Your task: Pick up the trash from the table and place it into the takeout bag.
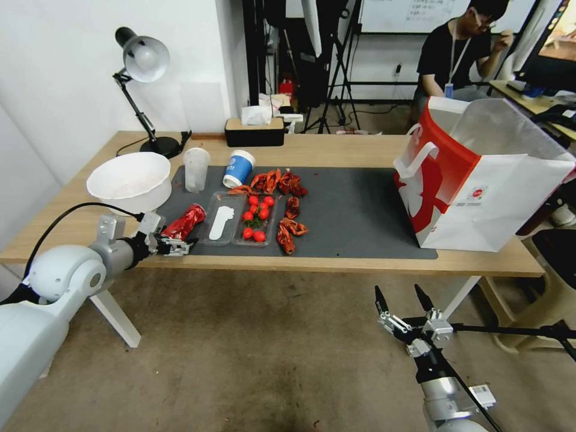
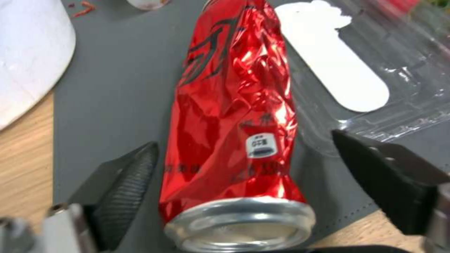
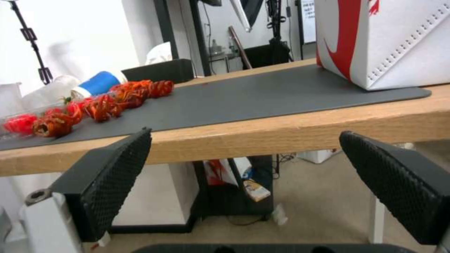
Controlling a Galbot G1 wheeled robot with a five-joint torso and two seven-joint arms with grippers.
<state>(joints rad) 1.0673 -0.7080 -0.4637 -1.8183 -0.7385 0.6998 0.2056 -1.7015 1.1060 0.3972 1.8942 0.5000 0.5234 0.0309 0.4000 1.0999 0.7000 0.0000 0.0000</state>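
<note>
Left end effector [image 1: 177,245] at desk [image 1: 360,150] front edge, fingers wide, straddling crushed red can [image 1: 183,221] lying on grey mat [image 1: 354,210], lined up for side grasp. Right end effector [image 1: 403,298] wide, idle in front of desk. Takeout bag [image 1: 480,180] upright, mouth open, far right.

One crushed red can [image 1: 183,221], one white bowl [image 1: 129,180], one clear plastic cup [image 1: 195,169], one blue-and-white paper cup [image 1: 238,168], two clear trays [image 1: 237,223], several cherry tomatoes [image 1: 257,217], one takeout bag [image 1: 480,174], one desk lamp [image 1: 141,78], one tissue box [image 1: 254,130]
</note>
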